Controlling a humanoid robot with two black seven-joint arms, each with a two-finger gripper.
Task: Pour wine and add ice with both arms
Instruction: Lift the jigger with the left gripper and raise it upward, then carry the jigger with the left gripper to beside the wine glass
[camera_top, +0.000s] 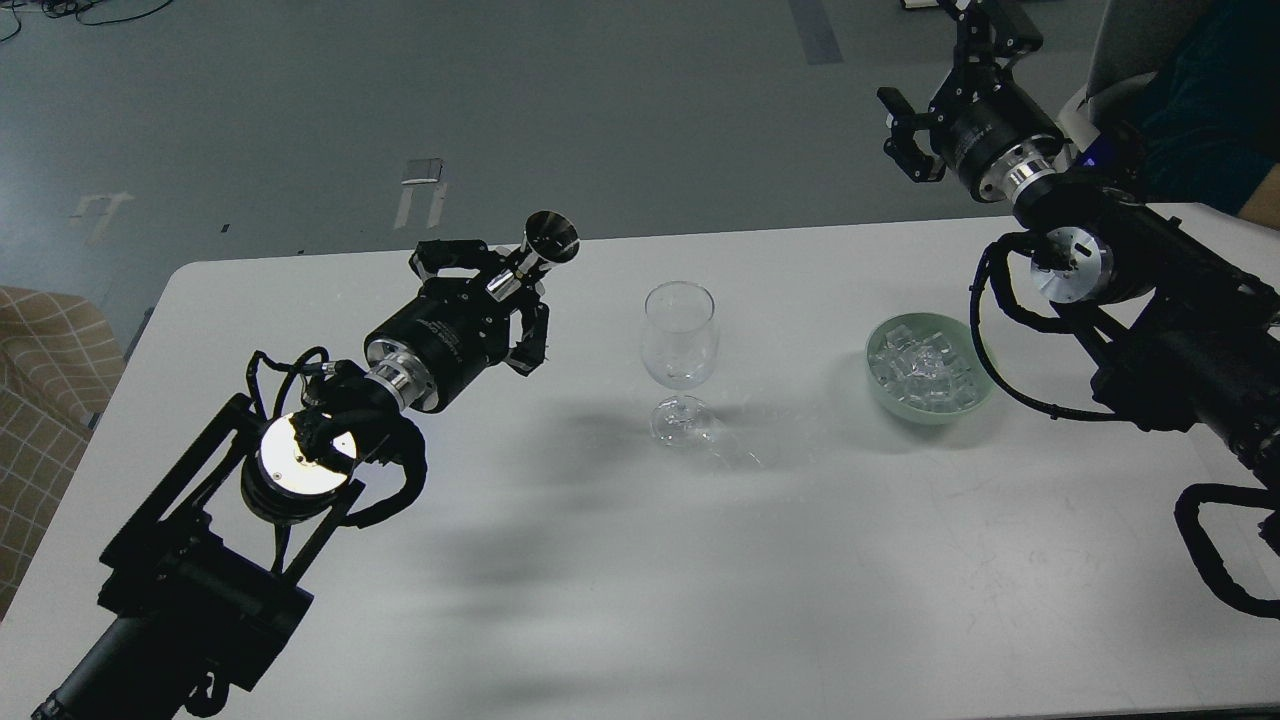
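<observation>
A clear stemmed wine glass (680, 335) stands upright and looks empty at the middle of the white table (600, 600). My left gripper (508, 282) is shut on a small metal cone-shaped cup (551, 238), which is tilted with its mouth toward the glass, a little to the glass's left. The ice (920, 365) is a heap of clear cubes in a pale green bowl (975, 396) to the right of the glass. My right gripper (942, 75) is open and empty, raised high above the table's far edge, behind the bowl.
A person in dark teal clothes (1200, 110) sits at the far right corner. A checked tan cushion (45, 380) lies beside the table's left edge. My right arm (1170, 320) lies over the table's right side, close to the bowl.
</observation>
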